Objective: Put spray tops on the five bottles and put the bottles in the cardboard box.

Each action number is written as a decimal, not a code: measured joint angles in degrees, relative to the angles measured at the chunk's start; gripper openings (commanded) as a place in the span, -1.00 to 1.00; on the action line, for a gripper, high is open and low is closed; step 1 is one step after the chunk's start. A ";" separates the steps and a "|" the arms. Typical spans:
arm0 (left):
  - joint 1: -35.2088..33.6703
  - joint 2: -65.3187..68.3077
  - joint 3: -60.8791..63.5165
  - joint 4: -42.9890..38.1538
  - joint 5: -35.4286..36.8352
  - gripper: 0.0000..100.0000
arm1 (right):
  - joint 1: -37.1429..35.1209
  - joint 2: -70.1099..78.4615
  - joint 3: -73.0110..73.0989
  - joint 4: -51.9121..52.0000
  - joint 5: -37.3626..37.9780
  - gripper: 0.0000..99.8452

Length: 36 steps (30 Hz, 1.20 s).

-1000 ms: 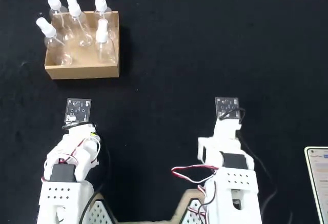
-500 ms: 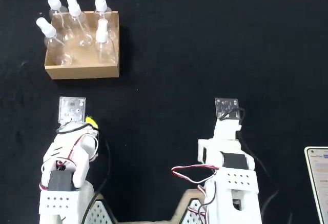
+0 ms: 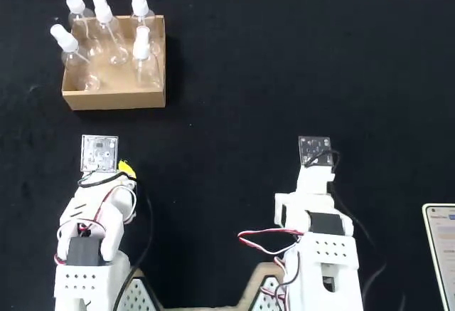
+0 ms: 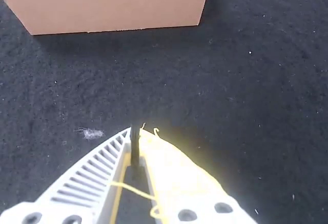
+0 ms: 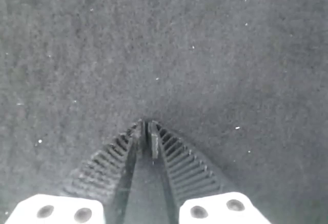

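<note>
- We see the five bottles (image 3: 146, 69) standing inside the cardboard box (image 3: 114, 100), each with a white spray top (image 3: 142, 39) on.
- The box sits at the far left of the black table (image 3: 284, 62).
- Our left gripper (image 4: 136, 131) is clenched on nothing, low over the table on the near side of the box.
- Our right gripper (image 5: 147, 128) is likewise clenched and empty, over the table, well apart from the box.

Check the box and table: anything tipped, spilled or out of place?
Nothing stands out. All five bottles sit in the box with tops on, and nothing is spilled. Only a small lint speck lies on the table.
</note>
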 measured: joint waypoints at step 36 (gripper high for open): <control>0.00 0.00 0.00 0.00 0.09 -0.94 | 0.00 -35.52 4.48 22.86 0.09 -0.98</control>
